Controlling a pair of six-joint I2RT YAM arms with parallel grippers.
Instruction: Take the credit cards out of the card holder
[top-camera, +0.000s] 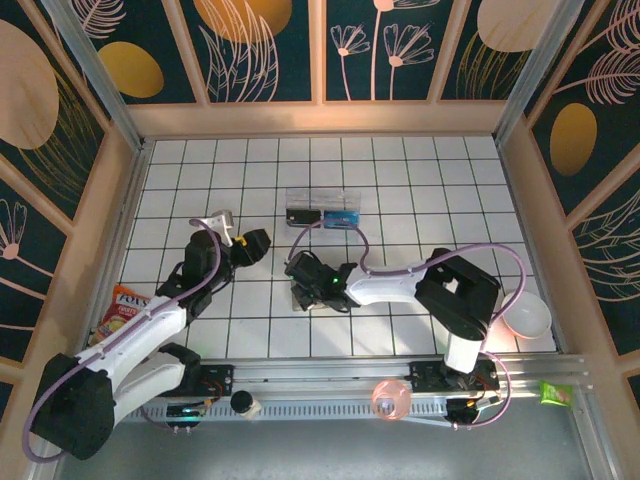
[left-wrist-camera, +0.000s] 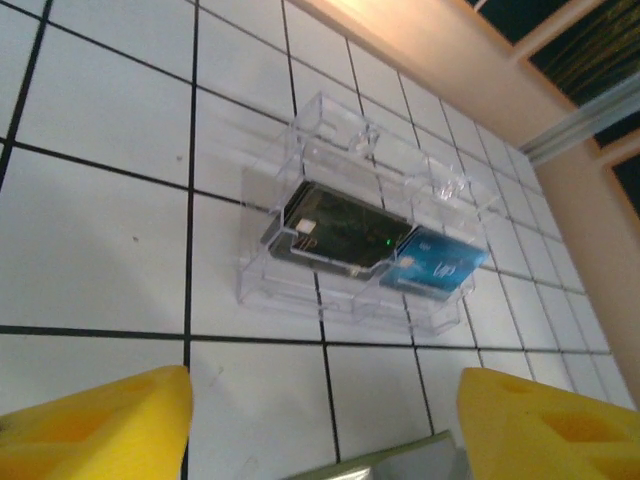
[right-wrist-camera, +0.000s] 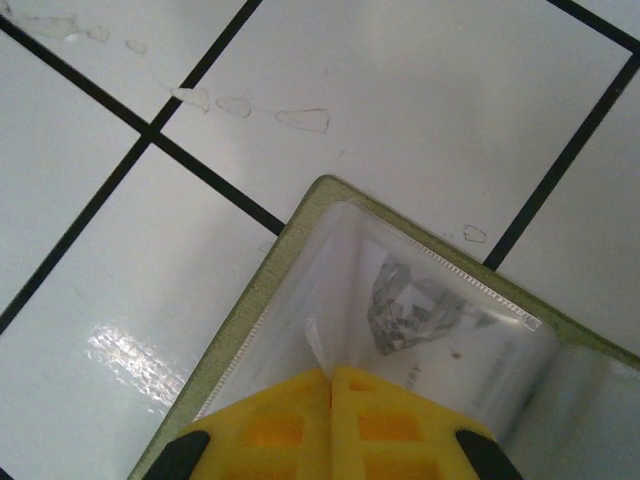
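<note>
Currently right gripper (right-wrist-camera: 330, 378) jaws pinch the card holder (right-wrist-camera: 262, 300); left gripper (left-wrist-camera: 325, 400) jaws apart, clear plastic box (left-wrist-camera: 345, 165) at twelve o'clock.

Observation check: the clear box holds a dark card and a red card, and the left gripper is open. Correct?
No. The second card is blue, not red; the left wrist view shows it beside the dark card in the clear box. The left gripper is open.
</note>
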